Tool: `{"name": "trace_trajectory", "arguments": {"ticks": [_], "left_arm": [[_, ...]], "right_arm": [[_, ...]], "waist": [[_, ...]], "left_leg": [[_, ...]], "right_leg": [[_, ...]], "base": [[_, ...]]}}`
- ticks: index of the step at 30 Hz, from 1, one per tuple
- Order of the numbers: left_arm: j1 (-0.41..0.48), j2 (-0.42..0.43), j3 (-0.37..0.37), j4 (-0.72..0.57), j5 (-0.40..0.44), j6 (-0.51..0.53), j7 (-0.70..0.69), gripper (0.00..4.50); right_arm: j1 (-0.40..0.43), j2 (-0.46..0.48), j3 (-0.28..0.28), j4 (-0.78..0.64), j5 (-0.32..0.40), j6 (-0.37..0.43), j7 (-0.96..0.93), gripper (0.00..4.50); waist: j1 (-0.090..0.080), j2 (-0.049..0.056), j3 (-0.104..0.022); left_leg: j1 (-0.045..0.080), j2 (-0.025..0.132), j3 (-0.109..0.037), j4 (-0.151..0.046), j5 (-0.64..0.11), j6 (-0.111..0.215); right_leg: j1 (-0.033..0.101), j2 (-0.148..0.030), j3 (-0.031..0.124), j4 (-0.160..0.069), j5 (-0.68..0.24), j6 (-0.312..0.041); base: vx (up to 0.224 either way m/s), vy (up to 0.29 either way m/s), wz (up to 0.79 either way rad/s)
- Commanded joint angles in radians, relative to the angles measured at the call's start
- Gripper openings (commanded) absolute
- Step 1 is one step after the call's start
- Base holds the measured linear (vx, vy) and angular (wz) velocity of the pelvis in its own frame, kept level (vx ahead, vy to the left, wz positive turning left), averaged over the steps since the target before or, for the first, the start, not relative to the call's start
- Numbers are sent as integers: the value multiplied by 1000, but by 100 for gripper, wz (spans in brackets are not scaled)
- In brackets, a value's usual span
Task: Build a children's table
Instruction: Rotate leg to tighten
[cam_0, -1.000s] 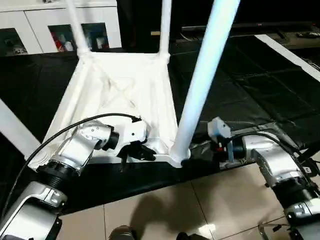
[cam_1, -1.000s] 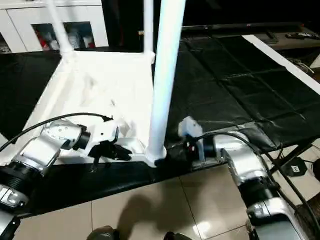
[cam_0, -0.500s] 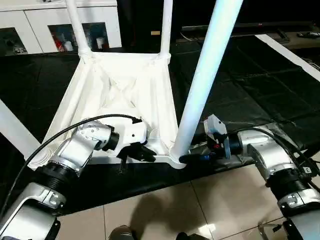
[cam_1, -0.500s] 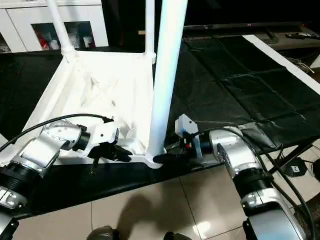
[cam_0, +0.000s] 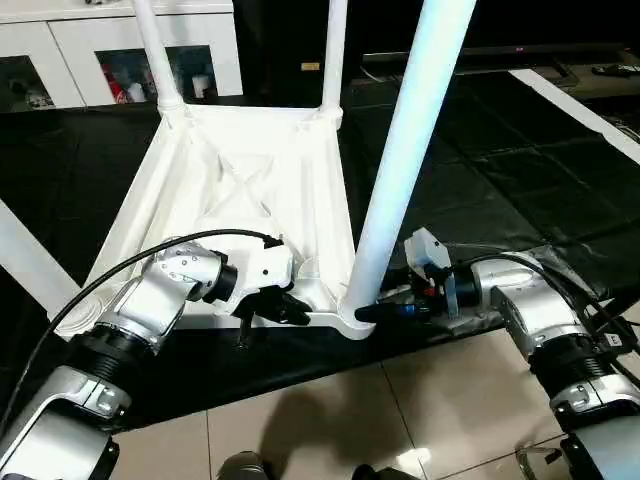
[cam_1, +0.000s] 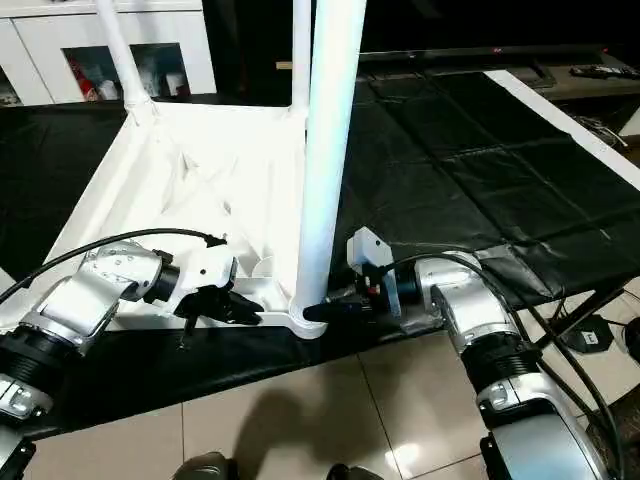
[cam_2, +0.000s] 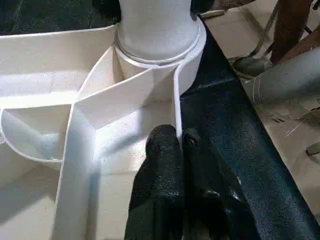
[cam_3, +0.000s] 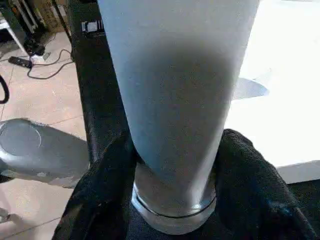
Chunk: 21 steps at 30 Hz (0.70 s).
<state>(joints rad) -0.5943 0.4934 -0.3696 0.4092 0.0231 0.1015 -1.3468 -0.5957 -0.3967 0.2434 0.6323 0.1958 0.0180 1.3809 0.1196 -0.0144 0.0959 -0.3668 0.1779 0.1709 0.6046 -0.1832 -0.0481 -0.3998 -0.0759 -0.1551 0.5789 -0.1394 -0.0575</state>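
- On the black mat lies the white table top, upside down, with its ribbed underside facing up.
- Four white legs stand up from its corners. The near right leg is the closest and looks the thickest. The far left leg and the far right leg stand at the far end. The near left leg leans out at the left side.
- At the near edge of the top, the left gripper has its two black fingers pressed together, pinching the thin white rim just beside the near right corner socket.
- At the bottom of the near right leg, the right gripper has one black finger on each side of the leg, right above the socket. Both fingers touch it.
- Far behind the table stands a white cabinet with glass doors.
- Near the robot, the floor has pale tiles.
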Motion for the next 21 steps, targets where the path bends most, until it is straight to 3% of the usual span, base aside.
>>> {"name": "trace_trajectory", "arguments": {"ticks": [1, 6, 10, 11, 12, 13, 16, 18, 21], "left_arm": [[-11, -21, -23, -20, 0, 0, -5, 0], [-45, -66, 28, 16, -20, 60, 80, 0], [-78, -106, 77, 41, -23, 126, 190, 0], [-81, -110, 82, 42, -23, 136, 203, 0], [-89, -124, 97, 41, -26, 161, 234, 0], [-97, -139, 112, 40, -27, 186, 267, 0], [-113, -170, 141, 35, -29, 239, 336, 0], [-124, -211, 169, 17, -34, 299, 413, 0], [-125, -234, 182, 1, -35, 328, 462, 0]], "right_arm": [[-10, 9, -3, -3, 3, 9, 22, 201], [2, 53, -27, -13, -12, 51, -126, 199], [-12, 150, -52, 14, -55, 76, -374, 199], [-16, 165, -56, 22, -59, 73, -404, 198], [-28, 198, -61, 40, -66, 81, -466, 198], [-40, 230, -68, 58, -79, 83, -535, 198], [-76, 302, -90, 109, -97, 109, -692, 198], [-125, 373, -124, 188, -114, 117, -888, 196], [-151, 403, -139, 234, -132, 110, -998, 196]], "waist": [[-6, 6, -101], [-9, 6, -96], [-30, 8, -90], [-36, 7, -90], [-44, 7, -92], [-47, 8, -92], [-74, 9, -92], [-80, 8, -94], [-86, 10, -99]], "left_leg": [[13, 71, -20, -64, -147, 64], [15, 69, -21, -65, -172, 54], [17, 63, -27, -67, -221, 16], [15, 62, -29, -67, -225, 14], [6, 63, -33, -67, -217, 10], [8, 62, -32, -67, -219, 12], [9, 59, -31, -63, -210, 15], [6, 58, -29, -62, -186, 24], [3, 60, -28, -62, -139, 25]], "right_leg": [[64, -99, 78, -68, -345, -133], [62, -99, 75, -74, -384, -126], [60, -102, 69, -87, -468, -94], [61, -103, 68, -90, -476, -90], [71, -106, 65, -86, -473, -82], [67, -103, 65, -88, -471, -82], [64, -102, 69, -83, -424, -112], [65, -101, 71, -79, -385, -126], [65, -99, 76, -63, -307, -153]], "base": [[0, 0, 0], [0, 0, 0], [0, 0, 0], [0, 0, 0], [0, 0, 0], [0, 0, 0], [0, 0, 0], [0, 0, 0], [0, 0, 0]]}}
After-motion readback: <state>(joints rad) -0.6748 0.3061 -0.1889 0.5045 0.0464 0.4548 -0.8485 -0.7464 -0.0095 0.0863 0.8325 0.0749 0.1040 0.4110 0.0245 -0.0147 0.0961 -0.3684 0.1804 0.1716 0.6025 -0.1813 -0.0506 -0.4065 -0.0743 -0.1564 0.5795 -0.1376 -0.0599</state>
